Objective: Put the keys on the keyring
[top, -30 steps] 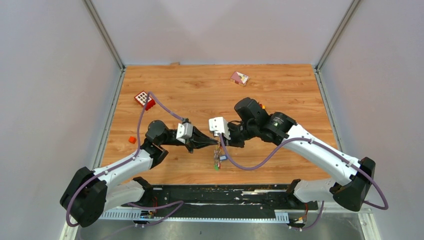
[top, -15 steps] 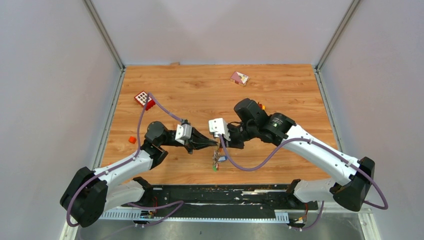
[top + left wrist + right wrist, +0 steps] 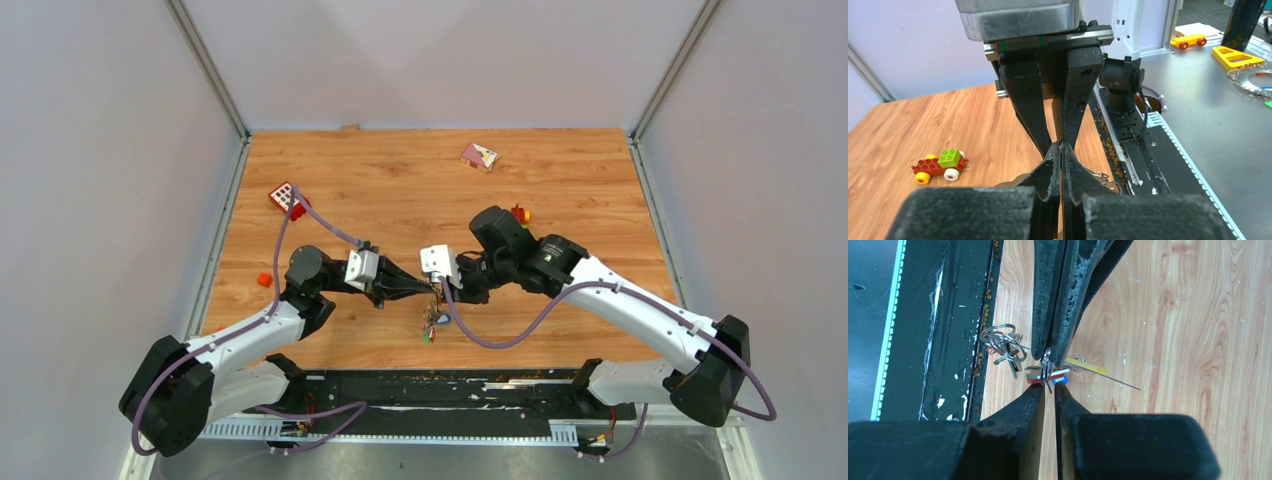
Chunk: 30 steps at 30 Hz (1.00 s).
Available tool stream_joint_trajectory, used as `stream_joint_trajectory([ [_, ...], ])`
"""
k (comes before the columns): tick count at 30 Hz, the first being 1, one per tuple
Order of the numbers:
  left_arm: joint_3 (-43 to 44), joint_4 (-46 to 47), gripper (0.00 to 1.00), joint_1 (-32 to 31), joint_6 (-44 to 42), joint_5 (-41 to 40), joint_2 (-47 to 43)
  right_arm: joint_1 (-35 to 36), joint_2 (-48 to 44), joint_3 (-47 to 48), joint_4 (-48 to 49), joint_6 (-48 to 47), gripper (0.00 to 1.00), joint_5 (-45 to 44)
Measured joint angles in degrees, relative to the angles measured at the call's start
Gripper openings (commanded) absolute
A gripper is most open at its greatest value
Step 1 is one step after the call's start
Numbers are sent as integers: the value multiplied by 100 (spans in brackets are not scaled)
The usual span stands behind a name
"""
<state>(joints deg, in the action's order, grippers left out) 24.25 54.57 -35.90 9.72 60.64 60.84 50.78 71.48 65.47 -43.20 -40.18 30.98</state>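
My left gripper [image 3: 430,291] and right gripper [image 3: 443,290] meet tip to tip above the near middle of the table. In the right wrist view the left gripper [image 3: 1048,354] comes in from the top, shut on a thin wire keyring [image 3: 1047,368]. The keys [image 3: 1052,376], with red, blue and yellow heads, hang bunched on that ring and dangle below both tips [image 3: 431,324]. My right gripper [image 3: 1049,387] has its jaws a narrow slit apart, the ring's wire just at their tips. From the left wrist, my own fingers [image 3: 1062,146] are pressed together.
A tangle of metal rings [image 3: 1002,342] hangs in the air as part of the held key bunch. A toy brick car [image 3: 940,165] sits behind the right wrist. A red block with white squares [image 3: 287,198], an orange piece [image 3: 263,279] and a pink card [image 3: 479,155] lie further off.
Both wrists have stayed about where they were with the key bunch. The right jaws closed fully, then parted to a slit. The left gripper stayed shut.
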Motion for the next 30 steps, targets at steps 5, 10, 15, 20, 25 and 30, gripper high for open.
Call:
stream_joint_trajectory([
  [5,0,55,0,7,28,22,0,-35,-46,-101,92,-2,21,7],
  [10,0,57,0,39,28,22,0,-151,-310,-101,111,-24,37,20],
  [15,0,101,0,44,79,4,0,-238,-697,-87,212,-39,43,155],
  [20,-2,234,0,44,170,-44,0,-245,-595,0,291,-13,45,361],
  [25,-22,254,0,44,199,-76,0,-245,-396,61,367,31,39,481],
  [30,-22,254,0,44,199,-79,0,-245,-315,138,387,94,34,612],
])
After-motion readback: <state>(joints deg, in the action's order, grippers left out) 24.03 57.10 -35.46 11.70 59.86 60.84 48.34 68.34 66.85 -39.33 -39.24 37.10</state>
